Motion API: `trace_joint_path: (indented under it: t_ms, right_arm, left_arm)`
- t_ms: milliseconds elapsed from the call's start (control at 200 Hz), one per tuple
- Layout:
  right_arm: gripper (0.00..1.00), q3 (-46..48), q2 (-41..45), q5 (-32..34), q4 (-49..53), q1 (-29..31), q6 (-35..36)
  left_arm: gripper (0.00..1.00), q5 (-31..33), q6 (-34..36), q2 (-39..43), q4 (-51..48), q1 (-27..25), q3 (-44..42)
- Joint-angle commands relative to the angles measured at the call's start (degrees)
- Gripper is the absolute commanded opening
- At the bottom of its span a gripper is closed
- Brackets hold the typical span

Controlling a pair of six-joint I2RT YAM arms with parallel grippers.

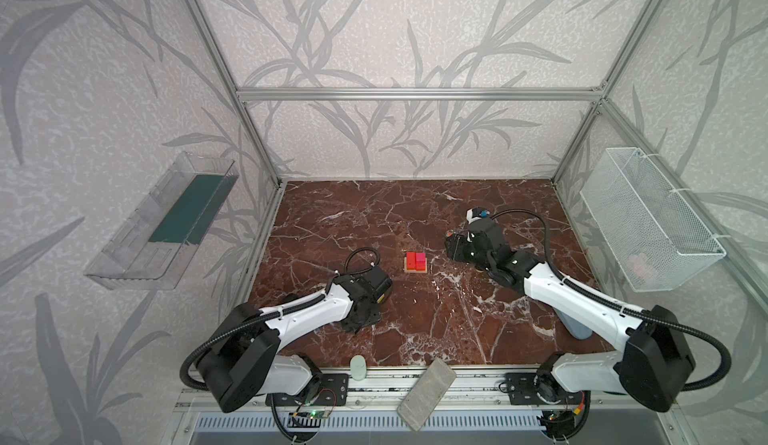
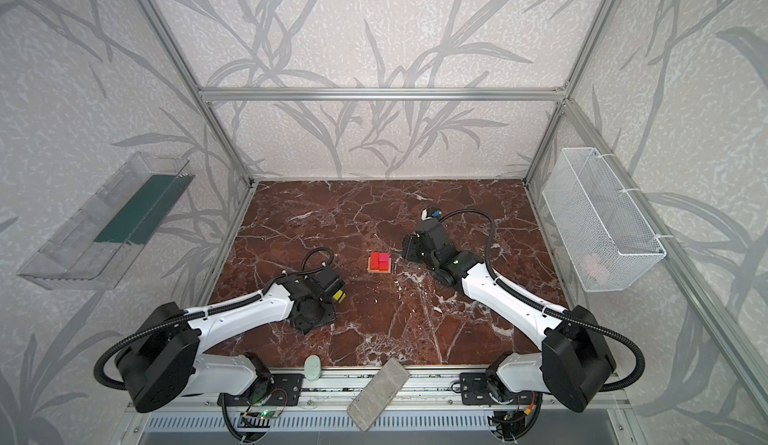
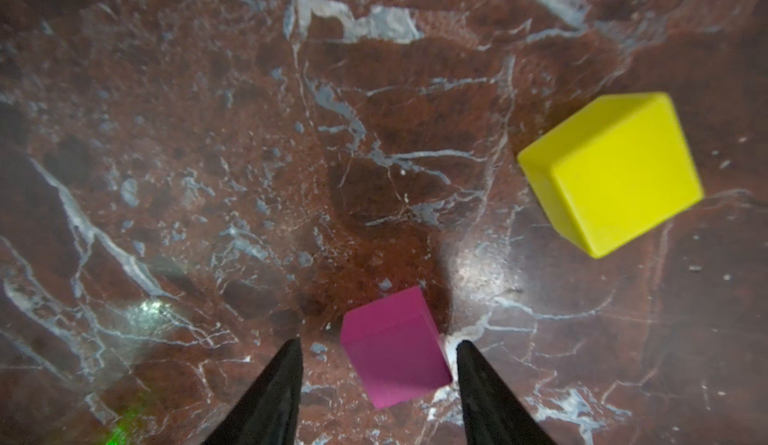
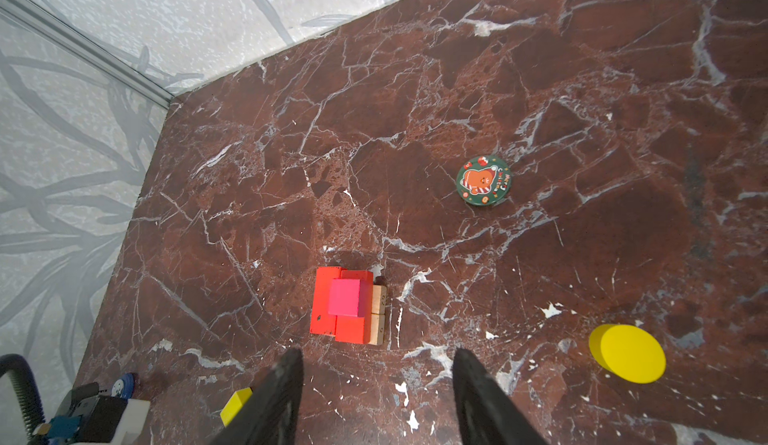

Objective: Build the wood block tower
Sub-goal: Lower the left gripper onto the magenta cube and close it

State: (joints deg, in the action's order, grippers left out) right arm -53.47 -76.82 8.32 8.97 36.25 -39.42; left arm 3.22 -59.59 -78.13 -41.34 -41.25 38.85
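The tower stands near the middle of the table. It has two tan bars at the bottom, two red plates on them, and one pink cube on the red layer. In both top views the left pincer is at about 8 o'clock from the tower, and the right pincer at about 2 o'clock.

The left pincer is spread and points down at the table. A second pink cube lies between its fingers; whether a finger touches it I cannot tell. The yellow cube lies near, apart from this cube.

The right pincer is also spread and holds nothing; it faces the tower. A yellow cylinder rests on the table beside it, well apart from the tower. A round green badge lies farther away.
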Motion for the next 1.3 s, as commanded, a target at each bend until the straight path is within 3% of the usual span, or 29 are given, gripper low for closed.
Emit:
trace_joint_path:
  t_ms: [0,405,935,1295]
  right_arm:
    - [0.59,0.57,0.88,-0.40,-1.15,-0.39,-0.49]
    - [0.59,0.65,0.09,-0.78,-1.46,-0.65,-0.65]
    - [0.59,0.56,-0.18,-0.84,-1.42,-0.66,-0.68]
    - [0.59,0.65,-0.34,-0.74,-1.33,-0.82,-0.75]
  left_arm:
    - [0.56,1.90,-0.70,-1.35,-0.96,-0.14,1.22]
    - [0.46,3.35,-1.05,-0.35,-1.07,-0.12,0.61]
    - [0.46,3.81,-1.13,0.36,-0.04,-0.14,0.44]
    - [0.37,3.37,-1.23,-0.31,0.99,-0.14,-0.01]
